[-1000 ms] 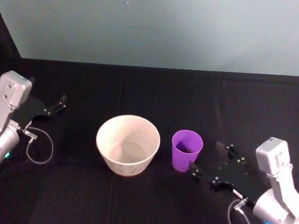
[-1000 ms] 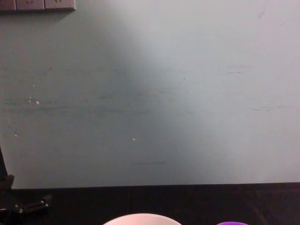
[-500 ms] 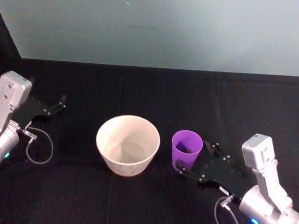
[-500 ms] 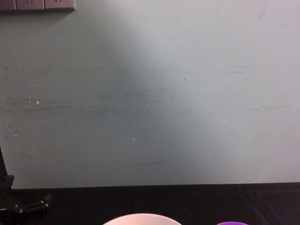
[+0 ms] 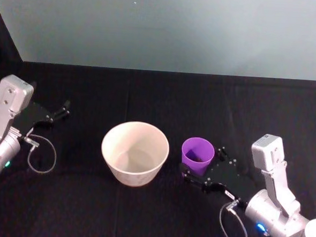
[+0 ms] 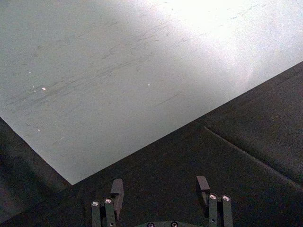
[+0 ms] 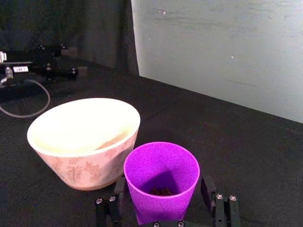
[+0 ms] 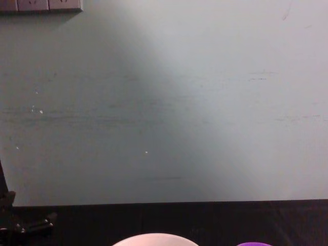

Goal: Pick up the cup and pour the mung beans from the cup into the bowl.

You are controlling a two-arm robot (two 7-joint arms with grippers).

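The purple cup (image 5: 197, 156) stands upright on the black table, just right of the wide pale bowl (image 5: 135, 152). In the right wrist view the cup (image 7: 161, 179) holds dark mung beans (image 7: 161, 191) at its bottom, and the bowl (image 7: 85, 137) is beside it. My right gripper (image 5: 202, 162) is open, with one finger on each side of the cup's lower wall; I cannot tell if they touch it. My left gripper (image 5: 62, 111) is parked at the far left, open (image 6: 160, 187) over bare cloth.
A black cloth covers the table (image 5: 159, 97), and a pale wall (image 8: 164, 102) runs behind it. A loop of cable (image 5: 40, 157) hangs by the left arm. The bowl's rim (image 8: 154, 239) and the cup's rim (image 8: 253, 244) peek in at the bottom of the chest view.
My right gripper has slid left towards the cup, and its fingers now flank it. The cup, the bowl and the left arm have not moved.
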